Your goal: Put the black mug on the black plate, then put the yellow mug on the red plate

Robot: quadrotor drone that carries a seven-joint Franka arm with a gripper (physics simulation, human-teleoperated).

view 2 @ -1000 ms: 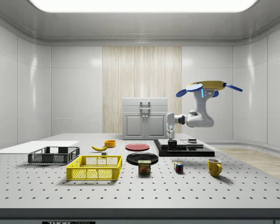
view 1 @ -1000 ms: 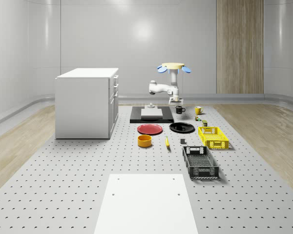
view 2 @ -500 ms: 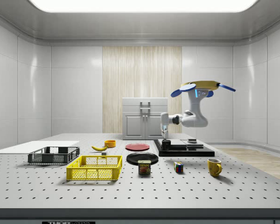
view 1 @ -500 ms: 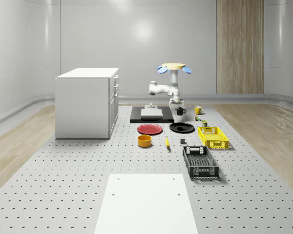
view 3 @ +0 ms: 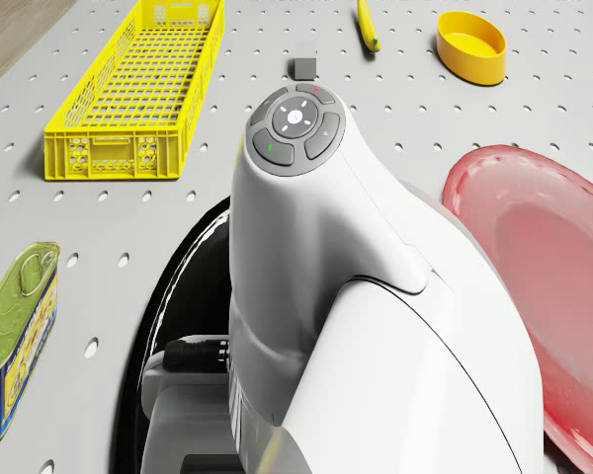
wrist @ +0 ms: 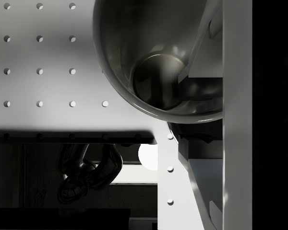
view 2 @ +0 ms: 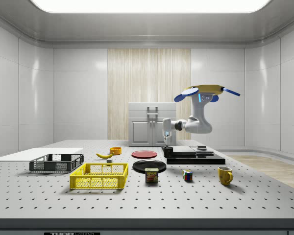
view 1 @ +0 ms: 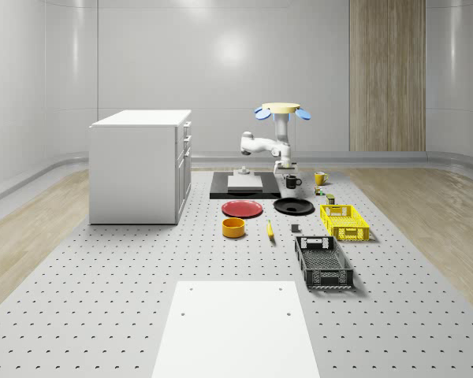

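The black mug (view 1: 292, 182) hangs just above the table between the black slab (view 1: 244, 189) and the black plate (view 1: 293, 206). My gripper (view 1: 287, 170) points down and is shut on its rim. In the wrist view a finger (wrist: 201, 52) reaches inside the mug (wrist: 153, 62). From the side, the mug (view 2: 167, 151) sits at the slab's near edge, close to the black plate (view 2: 149, 165). The drone (view 1: 279, 109) hovers above the slab's right end. The yellow mug (view 1: 320, 178) stands on the table at the right. The red plate (view 1: 242, 209) lies left of the black plate.
A yellow crate (view 1: 344, 221) and a black crate (view 1: 323, 261) stand at the whole-scene view's right. An orange bowl (view 1: 233, 227), a banana (view 1: 270, 229), a food can (view 2: 151, 175) and a colour cube (view 2: 187, 175) lie nearby. A white cabinet (view 1: 140, 165) stands at the left.
Drone, arm and gripper have shifted towards the side view's left, carrying the black mug from beside the slab closer to the black plate.
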